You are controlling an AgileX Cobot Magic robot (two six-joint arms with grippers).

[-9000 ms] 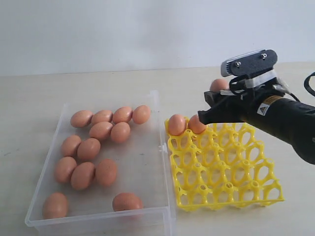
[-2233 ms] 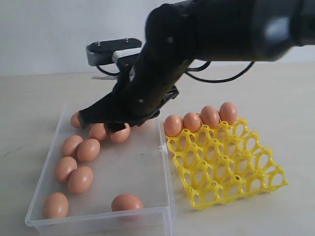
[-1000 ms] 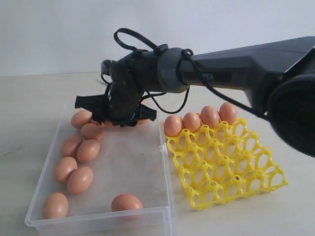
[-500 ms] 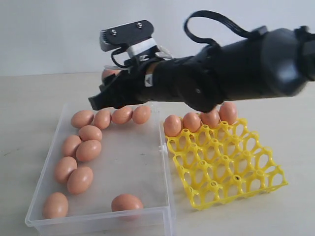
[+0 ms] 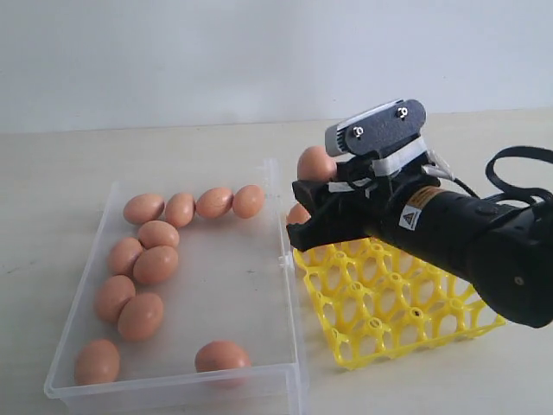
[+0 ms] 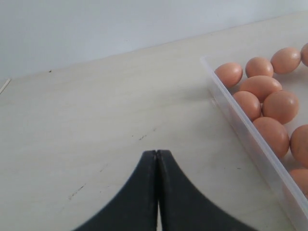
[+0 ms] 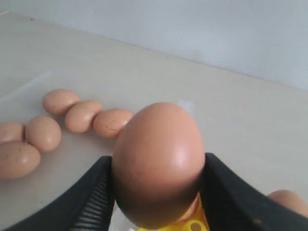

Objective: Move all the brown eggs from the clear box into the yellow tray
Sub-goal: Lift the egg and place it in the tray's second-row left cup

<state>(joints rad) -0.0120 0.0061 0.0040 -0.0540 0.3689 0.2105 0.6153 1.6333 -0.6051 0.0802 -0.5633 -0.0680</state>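
Right hand (image 7: 158,169), jaws spread wide and clamped on a single brown egg (image 7: 158,154), one finger against each flank. This brown egg raised above the 10 o'clock corner of the yellow tray (image 5: 406,316), over the cups there. One seated egg (image 5: 299,213) visible in that same corner, glimpsed between the fingers in the exterior view; remainder of the tray's 12 o'clock row hidden behind the arm (image 5: 467,242). Clear box (image 5: 238,285) just beside the tray at its 9 o'clock, both on the tabletop (image 5: 69,164). Eleven loose eggs (image 5: 156,264) inside the box: four in a row along the 12 o'clock wall, five clustered down the 9 o'clock side, two near the 6 o'clock wall. Left hand (image 6: 157,156) fully closed, fingertips touching, holding nothing, above bare tabletop just outside the box wall.
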